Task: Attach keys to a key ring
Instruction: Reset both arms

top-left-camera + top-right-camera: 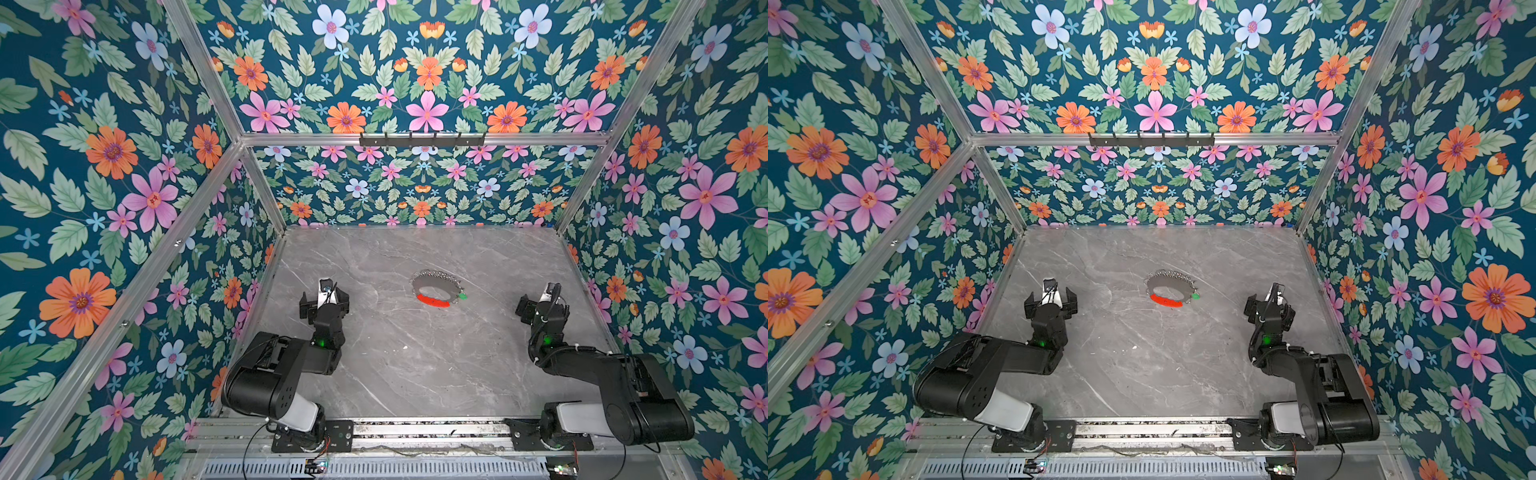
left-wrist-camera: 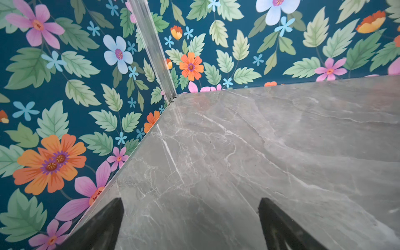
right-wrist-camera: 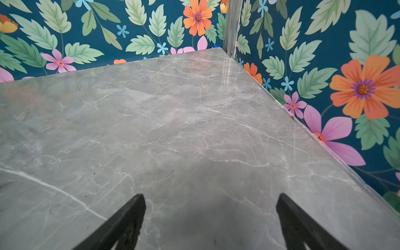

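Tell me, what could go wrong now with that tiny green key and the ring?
1. The key lies right against the ring; a grab may well snag the small silver rings instead.
2. The thin ring lies flat on a smooth table, so it could slide when nudged.
3. Neither wrist view shows it, so aiming may be harder.

Worktop (image 1: 374, 374), polished stone: grey, white veining. Large thin metal key ring (image 1: 433, 300): grey hoop, red plastic arc. Small plastic-headed key (image 1: 461, 296): light green. Walls (image 1: 104, 174): teal, floral print in orange, pink, pale blue. My arms (image 1: 266, 386): black, white.
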Controlling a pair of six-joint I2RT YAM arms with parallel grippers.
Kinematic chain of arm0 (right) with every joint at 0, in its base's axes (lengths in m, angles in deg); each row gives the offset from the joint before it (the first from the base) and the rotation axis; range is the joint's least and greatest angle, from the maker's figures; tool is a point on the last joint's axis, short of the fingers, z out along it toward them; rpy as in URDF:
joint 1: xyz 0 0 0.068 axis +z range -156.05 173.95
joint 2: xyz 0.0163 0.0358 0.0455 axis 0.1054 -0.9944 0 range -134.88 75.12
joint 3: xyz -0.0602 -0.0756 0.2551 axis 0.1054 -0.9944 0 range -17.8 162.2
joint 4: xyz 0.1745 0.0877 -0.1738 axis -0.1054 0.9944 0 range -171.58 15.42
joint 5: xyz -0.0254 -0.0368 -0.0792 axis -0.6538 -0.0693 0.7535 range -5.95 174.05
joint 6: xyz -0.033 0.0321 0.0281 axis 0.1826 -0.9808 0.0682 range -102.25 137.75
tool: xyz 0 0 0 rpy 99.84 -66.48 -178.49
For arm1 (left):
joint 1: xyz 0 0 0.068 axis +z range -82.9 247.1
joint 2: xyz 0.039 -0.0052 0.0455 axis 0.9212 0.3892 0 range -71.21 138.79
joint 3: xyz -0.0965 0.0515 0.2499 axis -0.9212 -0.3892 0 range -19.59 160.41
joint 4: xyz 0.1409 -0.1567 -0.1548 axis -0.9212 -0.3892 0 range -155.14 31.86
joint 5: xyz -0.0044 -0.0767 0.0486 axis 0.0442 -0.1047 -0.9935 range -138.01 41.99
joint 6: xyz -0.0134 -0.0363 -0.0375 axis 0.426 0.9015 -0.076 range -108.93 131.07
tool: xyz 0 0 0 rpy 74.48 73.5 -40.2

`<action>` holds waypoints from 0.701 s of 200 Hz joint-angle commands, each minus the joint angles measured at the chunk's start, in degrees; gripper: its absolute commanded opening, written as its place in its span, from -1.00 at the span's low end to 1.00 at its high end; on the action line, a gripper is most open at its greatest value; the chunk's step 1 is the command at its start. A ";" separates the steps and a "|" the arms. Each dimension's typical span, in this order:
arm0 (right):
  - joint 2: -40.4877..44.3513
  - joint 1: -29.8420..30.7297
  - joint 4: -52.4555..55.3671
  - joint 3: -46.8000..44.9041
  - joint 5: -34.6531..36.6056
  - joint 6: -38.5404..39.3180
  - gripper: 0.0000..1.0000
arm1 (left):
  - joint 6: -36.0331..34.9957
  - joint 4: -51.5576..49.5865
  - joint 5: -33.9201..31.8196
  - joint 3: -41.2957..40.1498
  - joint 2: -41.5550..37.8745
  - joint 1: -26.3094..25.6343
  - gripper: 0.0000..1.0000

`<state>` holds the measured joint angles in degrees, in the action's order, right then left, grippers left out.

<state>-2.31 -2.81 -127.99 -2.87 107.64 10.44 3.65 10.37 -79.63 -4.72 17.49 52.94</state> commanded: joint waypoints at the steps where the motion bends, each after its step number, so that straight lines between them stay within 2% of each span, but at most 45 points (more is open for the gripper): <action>1: 0.35 -0.09 -6.55 -0.48 -0.71 1.04 0.90 | 1.62 5.65 1.83 -0.01 0.81 1.63 0.99; 12: 0.01 -0.13 -7.99 -0.84 -1.03 1.31 0.90 | 3.60 1.06 5.91 1.07 -0.32 3.65 0.99; 34: -1.14 -0.08 -8.37 -0.92 -6.55 3.13 0.90 | 6.60 1.59 11.22 0.23 -0.29 7.30 0.99; 42: -3.77 -0.08 -10.91 -1.15 -8.33 4.01 0.90 | 7.48 4.02 13.43 -1.05 0.28 8.53 1.00; 53: -9.17 0.07 -22.35 -2.27 -7.29 6.36 0.93 | 7.67 12.50 14.10 -3.03 4.20 9.53 0.99; 59: -7.46 0.68 -18.78 -2.17 -7.27 6.42 0.93 | 6.84 16.08 14.58 -3.86 5.18 9.58 0.99; 66: -4.90 0.57 -12.78 -1.49 -7.87 4.74 0.96 | 7.66 12.52 16.01 -4.11 3.23 9.66 0.99; 81: -7.97 0.09 -16.65 -0.35 -7.12 5.92 0.98 | 7.43 10.91 15.90 -2.81 3.64 9.67 0.99; 87: -6.98 0.32 -14.00 -0.13 -7.46 5.34 0.98 | 7.18 10.09 14.96 -1.62 4.14 9.67 1.00; 95: -5.47 0.18 -9.60 0.49 -7.78 4.40 0.98 | 7.98 4.11 14.74 0.66 3.52 9.69 1.00; 112: -7.26 -0.14 -14.76 -0.12 -7.94 5.41 0.98 | 7.69 4.60 15.21 0.39 3.57 9.85 1.00; 140: -6.79 -0.14 -13.22 0.30 -8.39 4.98 0.98 | 7.87 4.09 15.49 0.51 3.40 9.93 1.00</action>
<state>-9.04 -2.96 -139.16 -2.78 99.68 14.70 10.93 14.61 -64.66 -4.46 20.97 62.78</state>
